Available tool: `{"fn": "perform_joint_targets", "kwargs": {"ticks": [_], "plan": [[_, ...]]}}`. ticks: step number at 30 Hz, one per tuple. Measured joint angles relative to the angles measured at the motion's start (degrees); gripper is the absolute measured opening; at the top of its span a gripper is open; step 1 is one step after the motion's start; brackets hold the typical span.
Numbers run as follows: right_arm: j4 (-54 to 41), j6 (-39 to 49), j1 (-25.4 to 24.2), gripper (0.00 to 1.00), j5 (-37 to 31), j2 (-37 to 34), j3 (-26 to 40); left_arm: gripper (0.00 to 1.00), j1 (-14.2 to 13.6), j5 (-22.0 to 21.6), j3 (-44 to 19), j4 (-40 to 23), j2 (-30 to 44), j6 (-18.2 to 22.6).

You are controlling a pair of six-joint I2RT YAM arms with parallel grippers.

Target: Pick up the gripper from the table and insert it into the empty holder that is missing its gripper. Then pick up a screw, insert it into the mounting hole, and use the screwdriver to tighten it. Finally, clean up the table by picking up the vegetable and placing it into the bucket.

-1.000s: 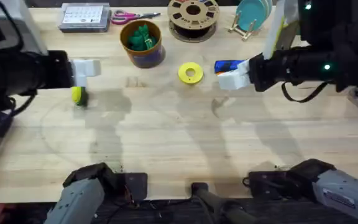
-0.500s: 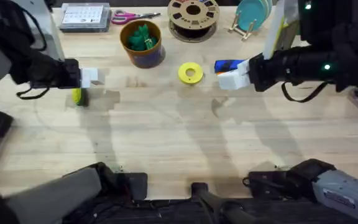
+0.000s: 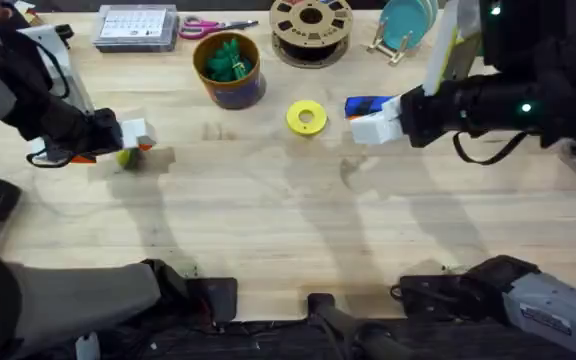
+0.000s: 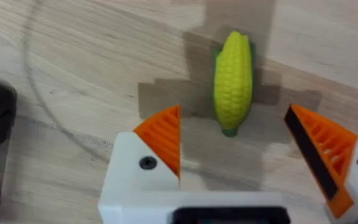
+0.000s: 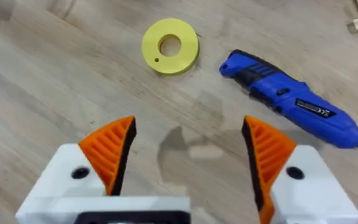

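Left tool lower now, fingers spread over the corn (right tool likewise parted, above the screwdriver).

A robot workshop table

Two robot arms work at a big wooden table with a blue screwdriver, scissors and a filament spool.

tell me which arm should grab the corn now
Left. The left gripper hangs right over the corn with its fingers open, while the right gripper hovers by the screwdriver across the table.
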State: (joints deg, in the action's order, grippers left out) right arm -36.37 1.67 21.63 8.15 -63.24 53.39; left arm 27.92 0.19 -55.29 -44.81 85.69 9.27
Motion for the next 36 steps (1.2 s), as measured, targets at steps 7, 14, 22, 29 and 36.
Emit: {"fn": "perform_joint_targets", "kwargs": {"ticks": [7, 14, 22, 29, 36], "plan": [[0.0, 0.0, 0.0, 0.997, 0.0, 0.0, 0.0, 0.985, 0.5, 0.0, -0.4, 1.8, 5.1, -0.3], [0.0, 0.0, 0.0, 0.997, 0.0, 0.0, 0.0, 0.985, 0.5, 0.3, -0.9, 4.1, 8.2, -0.3], [0.0, 0.0, 0.0, 0.998, 0.0, 0.0, 0.0, 0.915, 0.5, 0.2, -0.9, 5.8, 8.4, -0.5], [0.0, 0.0, 0.0, 0.998, 0.0, 0.0, 0.0, 0.373, 0.5, 0.0, -0.9, 5.9, 8.4, -0.7], [0.0, 0.0, 0.0, 0.998, 0.0, 0.0, 0.0, 0.022, 0.5, 0.0, -1.1, 5.9, 8.4, -0.7]]}}
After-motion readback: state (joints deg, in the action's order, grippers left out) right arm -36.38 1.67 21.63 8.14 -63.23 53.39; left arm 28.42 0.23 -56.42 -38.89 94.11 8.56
